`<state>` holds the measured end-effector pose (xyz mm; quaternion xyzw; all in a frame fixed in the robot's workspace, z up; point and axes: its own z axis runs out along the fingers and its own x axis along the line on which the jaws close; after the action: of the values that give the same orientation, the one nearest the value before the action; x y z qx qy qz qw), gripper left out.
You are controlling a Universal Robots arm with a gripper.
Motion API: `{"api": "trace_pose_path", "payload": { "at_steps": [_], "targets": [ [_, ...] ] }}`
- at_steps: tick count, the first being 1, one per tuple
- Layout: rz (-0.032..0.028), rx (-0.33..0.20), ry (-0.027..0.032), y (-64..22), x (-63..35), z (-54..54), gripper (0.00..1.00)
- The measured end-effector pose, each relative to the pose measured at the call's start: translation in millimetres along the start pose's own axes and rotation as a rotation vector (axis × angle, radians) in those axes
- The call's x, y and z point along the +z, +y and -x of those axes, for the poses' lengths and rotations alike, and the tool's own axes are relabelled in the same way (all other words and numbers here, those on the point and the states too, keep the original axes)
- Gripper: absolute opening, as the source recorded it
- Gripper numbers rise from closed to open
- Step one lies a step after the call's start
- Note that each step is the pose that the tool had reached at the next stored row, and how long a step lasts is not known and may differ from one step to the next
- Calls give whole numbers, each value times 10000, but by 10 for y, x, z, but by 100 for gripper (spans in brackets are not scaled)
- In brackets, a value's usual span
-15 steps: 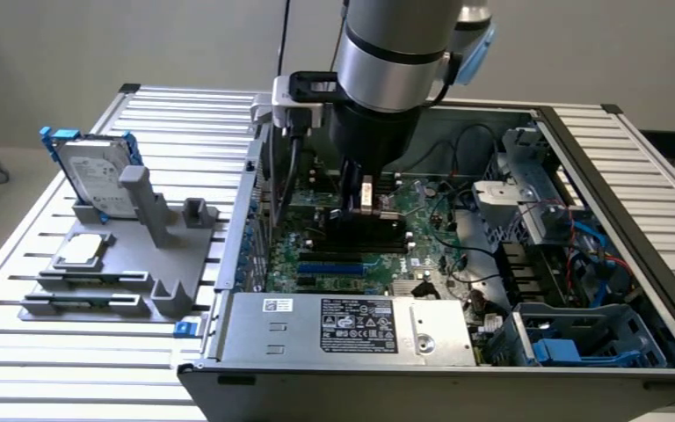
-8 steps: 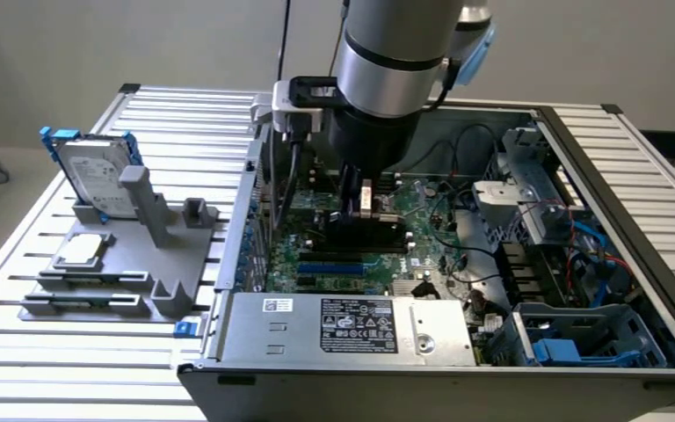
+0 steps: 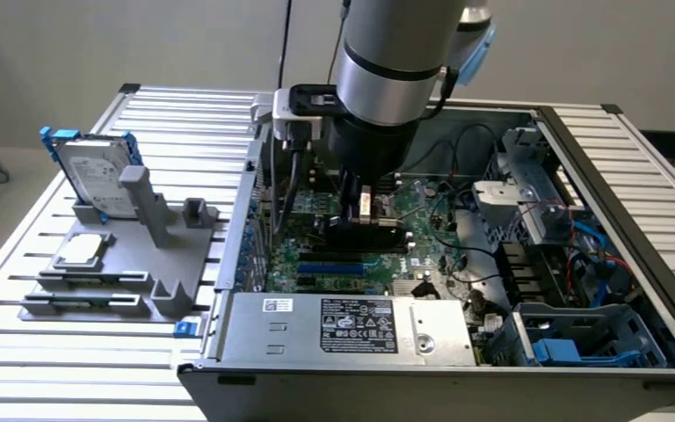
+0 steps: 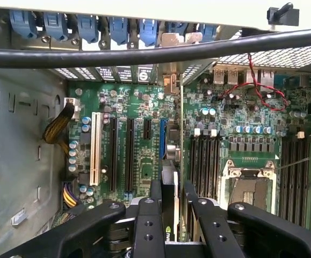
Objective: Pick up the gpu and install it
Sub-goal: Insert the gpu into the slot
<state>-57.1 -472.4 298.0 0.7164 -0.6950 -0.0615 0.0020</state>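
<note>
Down inside the open grey metal computer case (image 3: 619,220), at the centre of the exterior view, the tool (image 3: 361,200) hangs low over the green motherboard (image 3: 431,220). Its jaws are clamped on the gpu (image 3: 367,233), a small flat card with a black shroud. The pick-up is done, no question: the card is off the surface and in the grip.

From the wrist view the tool (image 4: 172,188) shows its black fingers (image 4: 156,193) on either side of the gpu (image 4: 169,174). The card stands edge-on between them, thin and upright, reaching away from the tool toward the motherboard (image 4: 139,140). It lines up close beside the short blue slot (image 4: 161,138), with the long black expansion slots (image 4: 129,156) and the white slot (image 4: 95,148) running parallel further off.

Seated or not? I can't tell; the card's lower edge looks very near the board, but contact with a slot is hidden. I'd call this the placing stage, with the install itself not shown as finished.

Over on the exterior view's left, the silver hard drive in its blue frame (image 3: 91,171) stands in the grey holder (image 3: 138,255) on the slatted aluminium surface (image 3: 32,352), well apart from the action.
</note>
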Motion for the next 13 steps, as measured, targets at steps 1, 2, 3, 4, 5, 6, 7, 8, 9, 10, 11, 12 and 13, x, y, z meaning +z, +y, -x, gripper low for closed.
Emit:
{"api": "trace_pose_path", "payload": {
  "at_steps": [1,2,3,4,5,6,7,8,9,10,11,12,13],
  "targets": [
    [-1,0,-1,0,3,-1,26],
    [-1,-1,-3,-1,14,-2,26],
    [-2,-1,-4,0,30,-3,26],
    [-2,-1,-4,5,47,-6,26],
    [-5,-2,-8,12,68,-8,26],
    [-8,-1,-10,22,86,-9,26],
    [-11,-1,-13,30,104,-11,26],
    [-12,-2,-16,36,121,-12,26],
    [-12,-3,-17,42,135,-13,26],
    [-12,-2,-17,45,146,-14,26],
    [-12,-2,-17,45,155,-15,26],
    [-12,-3,-17,45,159,-16,26],
    [-11,-3,-14,45,158,-17,26]
  ]
}}
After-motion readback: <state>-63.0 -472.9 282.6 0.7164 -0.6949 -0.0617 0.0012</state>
